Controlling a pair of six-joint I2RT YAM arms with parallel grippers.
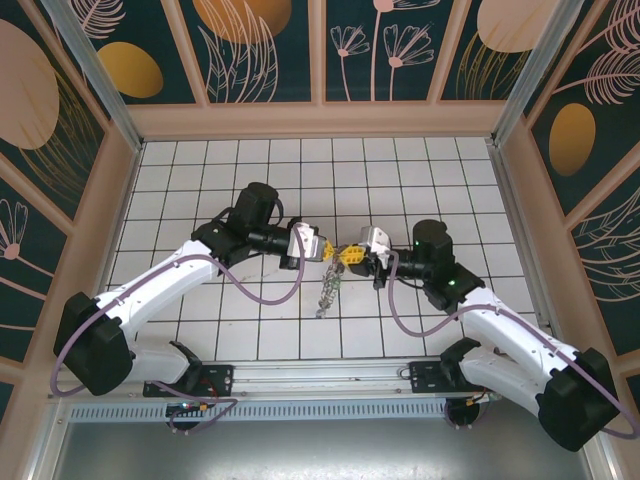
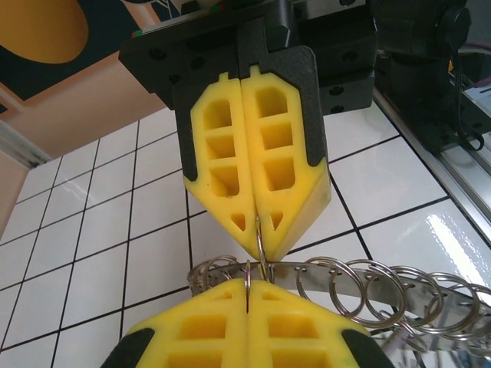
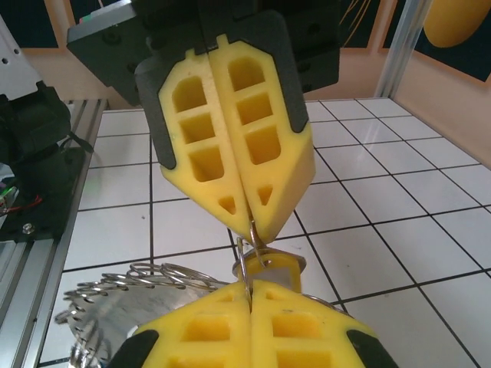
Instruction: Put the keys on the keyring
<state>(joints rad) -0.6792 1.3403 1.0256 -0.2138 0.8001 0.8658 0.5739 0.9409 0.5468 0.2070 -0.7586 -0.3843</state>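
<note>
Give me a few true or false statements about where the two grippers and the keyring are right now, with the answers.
1. The left gripper and the right gripper are both shut. True.
2. The grippers sit far apart at opposite side walls. False: their fingertips nearly meet over the middle of the table.
3. The keyring trails from the fingertips toward the near edge. True.
4. The keyring lies untouched against the far wall. False: a thin ring of it is pinched between the two grippers.
</note>
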